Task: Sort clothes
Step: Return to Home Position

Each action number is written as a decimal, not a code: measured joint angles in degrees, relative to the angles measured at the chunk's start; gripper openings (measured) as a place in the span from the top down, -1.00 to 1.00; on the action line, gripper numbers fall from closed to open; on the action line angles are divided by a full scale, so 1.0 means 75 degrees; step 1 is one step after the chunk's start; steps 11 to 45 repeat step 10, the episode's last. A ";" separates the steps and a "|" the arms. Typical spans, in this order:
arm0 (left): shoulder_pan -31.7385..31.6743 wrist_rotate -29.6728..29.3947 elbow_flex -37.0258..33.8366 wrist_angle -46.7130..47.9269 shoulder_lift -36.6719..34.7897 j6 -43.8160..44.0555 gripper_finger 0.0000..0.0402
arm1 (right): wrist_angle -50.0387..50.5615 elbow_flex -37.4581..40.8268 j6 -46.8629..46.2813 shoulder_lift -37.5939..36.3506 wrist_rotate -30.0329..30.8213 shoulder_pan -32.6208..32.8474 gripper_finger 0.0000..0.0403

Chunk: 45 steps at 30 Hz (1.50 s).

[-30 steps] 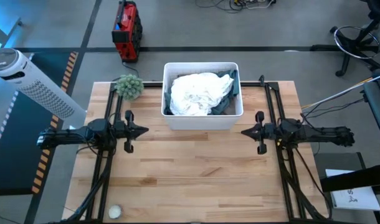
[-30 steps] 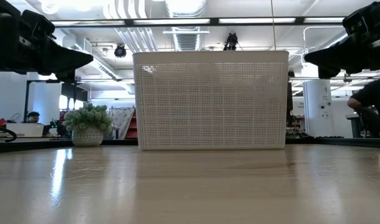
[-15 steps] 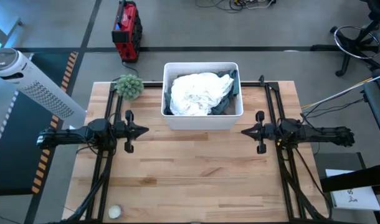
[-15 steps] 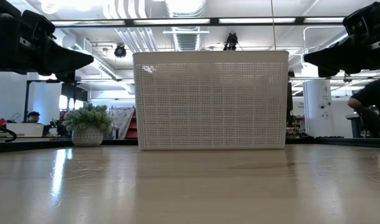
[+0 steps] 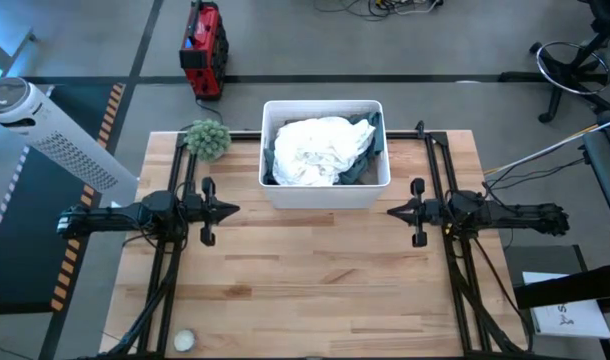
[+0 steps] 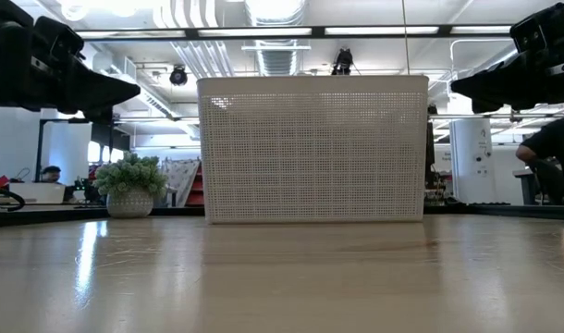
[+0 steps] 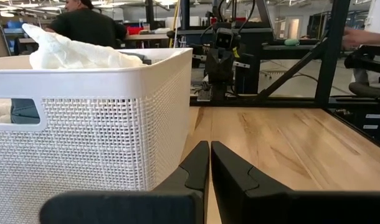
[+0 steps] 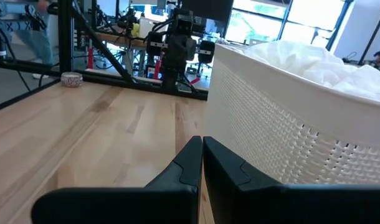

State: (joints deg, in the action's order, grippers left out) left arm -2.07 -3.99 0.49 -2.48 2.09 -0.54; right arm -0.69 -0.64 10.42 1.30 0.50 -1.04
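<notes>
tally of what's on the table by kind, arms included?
Arms: 2, ending in left gripper and right gripper
White bin: 1
Clothes heap in bin: 1, pieces uncountable
Green plant: 1
Small pale round object: 1
Total: 6

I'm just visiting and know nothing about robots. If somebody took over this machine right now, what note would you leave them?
Left hand: shut, empty, raised over the left side of the table.
Right hand: shut, empty, raised over the right side, facing the left one.
Clothes: piled in the white bin at the back middle, white piece on top, darker ones at the edges.
Done: likely nothing; no garment shows outside the bin.
Left: likely all the sorting; both arms look parked.
</notes>
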 joint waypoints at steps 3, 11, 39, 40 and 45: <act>0.0000 0.0000 0.0000 -0.0005 0.0078 0.0000 0.96 | -0.0003 0.0000 -0.0044 0.0000 0.0000 0.0001 1.00; 0.0000 0.0003 0.0000 0.0000 0.0303 0.0000 0.90 | -0.0003 0.0003 -0.0045 0.0000 0.0002 0.0000 1.00; 0.0000 0.0003 0.0000 0.0000 0.0303 0.0000 0.90 | -0.0003 0.0003 -0.0045 0.0000 0.0002 0.0000 1.00; 0.0000 0.0003 0.0000 0.0000 0.0303 0.0000 0.90 | -0.0003 0.0003 -0.0045 0.0000 0.0002 0.0000 1.00; 0.0000 0.0003 0.0000 0.0000 0.0303 0.0000 0.90 | -0.0003 0.0003 -0.0045 0.0000 0.0002 0.0000 1.00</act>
